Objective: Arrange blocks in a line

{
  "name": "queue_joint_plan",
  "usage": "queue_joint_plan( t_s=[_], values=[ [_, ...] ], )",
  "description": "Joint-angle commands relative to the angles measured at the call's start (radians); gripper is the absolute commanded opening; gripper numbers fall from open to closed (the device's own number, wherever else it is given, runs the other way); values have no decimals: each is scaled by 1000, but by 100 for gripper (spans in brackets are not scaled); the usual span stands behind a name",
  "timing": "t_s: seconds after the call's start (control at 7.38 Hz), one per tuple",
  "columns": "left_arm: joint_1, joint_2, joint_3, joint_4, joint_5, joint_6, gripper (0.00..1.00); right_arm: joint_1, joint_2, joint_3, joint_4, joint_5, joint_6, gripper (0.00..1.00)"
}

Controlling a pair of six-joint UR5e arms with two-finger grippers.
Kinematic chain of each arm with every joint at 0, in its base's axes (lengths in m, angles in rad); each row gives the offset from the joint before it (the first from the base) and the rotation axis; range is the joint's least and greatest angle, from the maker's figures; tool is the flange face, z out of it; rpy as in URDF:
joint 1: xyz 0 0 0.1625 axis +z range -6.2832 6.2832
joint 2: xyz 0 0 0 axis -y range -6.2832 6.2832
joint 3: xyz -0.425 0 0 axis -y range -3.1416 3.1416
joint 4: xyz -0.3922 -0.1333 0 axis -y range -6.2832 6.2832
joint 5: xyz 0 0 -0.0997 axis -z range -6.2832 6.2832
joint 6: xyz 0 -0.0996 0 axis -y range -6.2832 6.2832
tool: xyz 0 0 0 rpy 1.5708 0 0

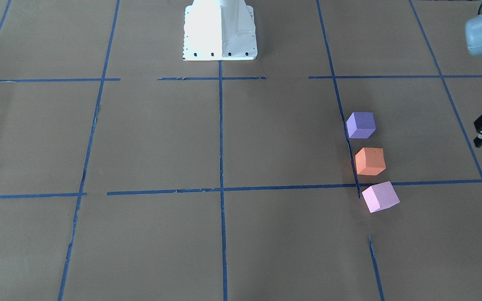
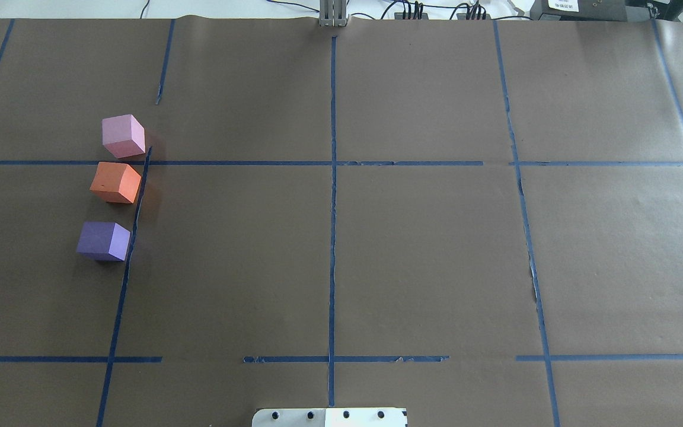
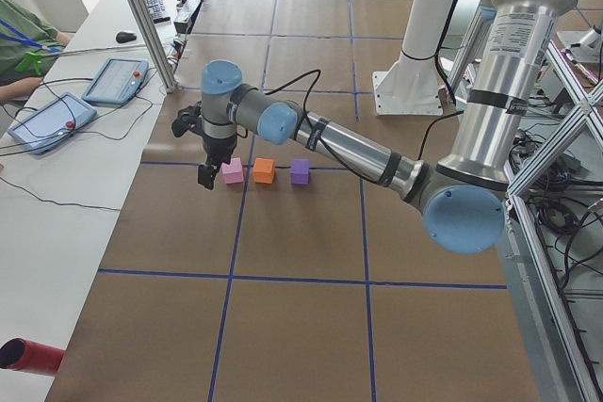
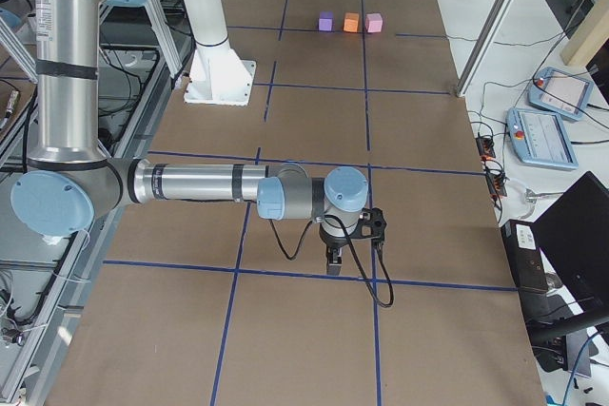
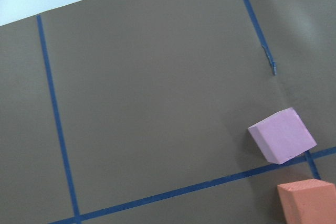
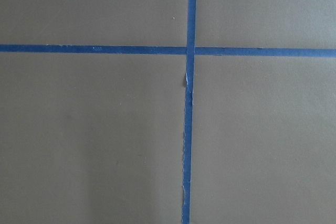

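Three cubes stand in a row on the brown table along a blue tape line: dark purple (image 2: 103, 241), orange (image 2: 115, 182), pale pink (image 2: 123, 136). They also show in the front view as purple (image 1: 360, 125), orange (image 1: 370, 161) and pink (image 1: 380, 197). The left wrist view holds the pink cube (image 5: 282, 135) and part of the orange one (image 5: 307, 202). My left gripper (image 3: 204, 177) hangs above the table just beyond the pink cube, apart from it; only part of it (image 1: 480, 140) shows in the front view, but it is open. My right gripper (image 4: 333, 265) hovers far from the cubes; I cannot tell its state.
Blue tape lines (image 2: 332, 196) divide the paper-covered table into squares. The white robot base (image 1: 220, 31) stands at the table's robot side. Teach pendants (image 3: 52, 120) and cables lie on a white bench beside the left end.
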Motion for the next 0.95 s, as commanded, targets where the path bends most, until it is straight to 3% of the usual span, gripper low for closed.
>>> queue_joint_plan(
  t_s=[0.0, 0.27, 0.54, 0.81],
  values=[
    [-88, 62, 119, -19, -42, 247, 100, 1, 0, 0, 0, -1, 0, 100],
    [-128, 136, 174, -149, -79, 293, 100, 1, 0, 0, 0, 0, 0, 100],
    [-127, 135, 183, -144, -78, 76, 100, 1, 0, 0, 0, 0, 0, 100],
    [-127, 139, 203, -140, -76, 15, 100, 1, 0, 0, 0, 0, 0, 100]
  ],
)
